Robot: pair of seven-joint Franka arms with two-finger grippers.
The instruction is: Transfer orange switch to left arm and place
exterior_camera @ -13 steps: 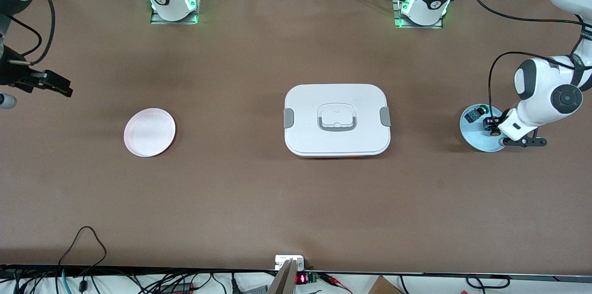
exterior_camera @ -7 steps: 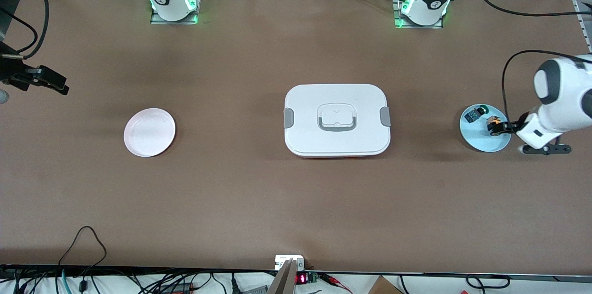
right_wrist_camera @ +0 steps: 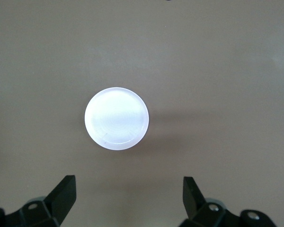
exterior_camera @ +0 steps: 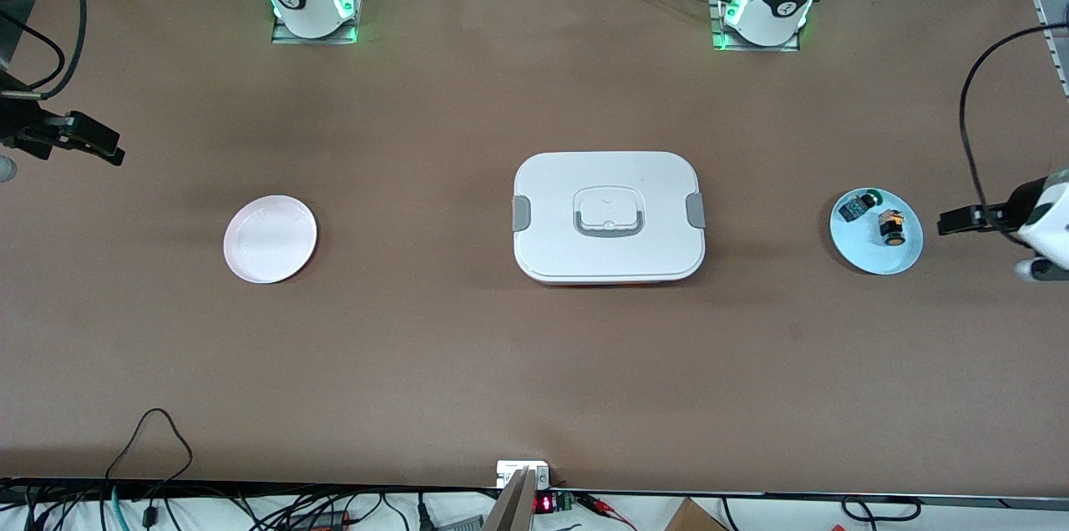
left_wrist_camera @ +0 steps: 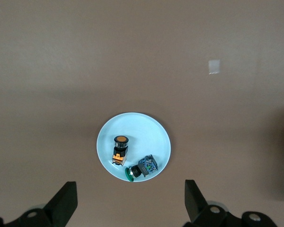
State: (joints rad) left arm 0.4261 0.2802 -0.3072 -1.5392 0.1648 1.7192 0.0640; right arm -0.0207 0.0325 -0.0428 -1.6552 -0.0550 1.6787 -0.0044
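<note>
The orange switch (exterior_camera: 892, 227) lies on its side on a light blue plate (exterior_camera: 873, 254) at the left arm's end of the table. In the left wrist view the orange switch (left_wrist_camera: 119, 149) lies free, with nothing gripping it. My left gripper (exterior_camera: 950, 221) hangs open and empty in the air, past the plate toward the table's end. The left gripper (left_wrist_camera: 130, 195) shows two black fingers spread wide. The white box (exterior_camera: 608, 260) stands closed at mid-table. My right gripper (exterior_camera: 100, 147) waits open over the right arm's end; the right gripper (right_wrist_camera: 129, 191) holds nothing.
A black-and-blue component with a green knob (exterior_camera: 858, 205) shares the blue plate. A white round plate (exterior_camera: 270, 239) lies bare toward the right arm's end. Cables run along the table's edge nearest the front camera.
My left gripper opened and let go of the orange switch on the blue plate, then drew back and up toward the table's end. The right gripper stayed almost still.
</note>
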